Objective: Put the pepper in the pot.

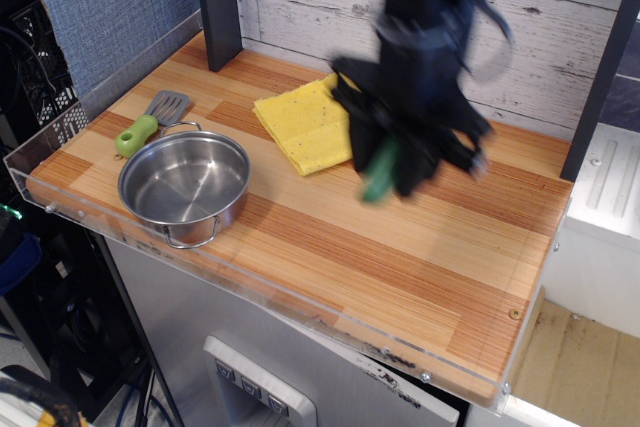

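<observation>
My black gripper (pixel 388 169) is blurred by motion and hangs well above the wooden table, in front of the yellow cloth. It is shut on the green pepper (pixel 380 172), which shows edge-on between the fingers. The shiny steel pot (pixel 184 185) stands empty near the table's front left, a good way left of and below the gripper.
A folded yellow cloth (pixel 300 122) lies at the back middle, partly hidden by the gripper. A green-handled spatula (pixel 143 127) lies just behind the pot. A dark post (pixel 218 7) stands at the back left. A clear acrylic lip (pixel 300 297) runs along the front edge.
</observation>
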{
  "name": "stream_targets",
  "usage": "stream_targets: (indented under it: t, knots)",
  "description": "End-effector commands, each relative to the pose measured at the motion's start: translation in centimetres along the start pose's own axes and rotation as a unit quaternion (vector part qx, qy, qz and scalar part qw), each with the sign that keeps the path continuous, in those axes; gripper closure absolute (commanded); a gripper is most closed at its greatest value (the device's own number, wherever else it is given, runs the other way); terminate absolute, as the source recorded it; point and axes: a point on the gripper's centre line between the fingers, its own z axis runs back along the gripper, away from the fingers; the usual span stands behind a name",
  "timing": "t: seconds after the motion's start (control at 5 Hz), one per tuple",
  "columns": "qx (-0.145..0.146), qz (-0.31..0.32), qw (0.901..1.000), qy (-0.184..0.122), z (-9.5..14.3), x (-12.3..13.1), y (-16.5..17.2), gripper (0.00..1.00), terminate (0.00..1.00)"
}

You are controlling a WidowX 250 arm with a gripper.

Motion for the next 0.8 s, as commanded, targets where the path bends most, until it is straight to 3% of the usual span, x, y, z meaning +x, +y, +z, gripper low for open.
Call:
stream_targets:
  t: [0.0, 0.4, 0.6]
  knots:
    - [-0.01, 0.034, 0.9992, -0.019, 4.4, -2.7, 6.1, 1.0, 0.0]
    - [0.03, 0.064, 0.9973, 0.021, 1.9, -5.8, 11.6, 1.0, 0.0]
    - [0.066, 0.064, 0.9951, 0.037, 0.3, -6.4, 13.3, 1.0, 0.0]
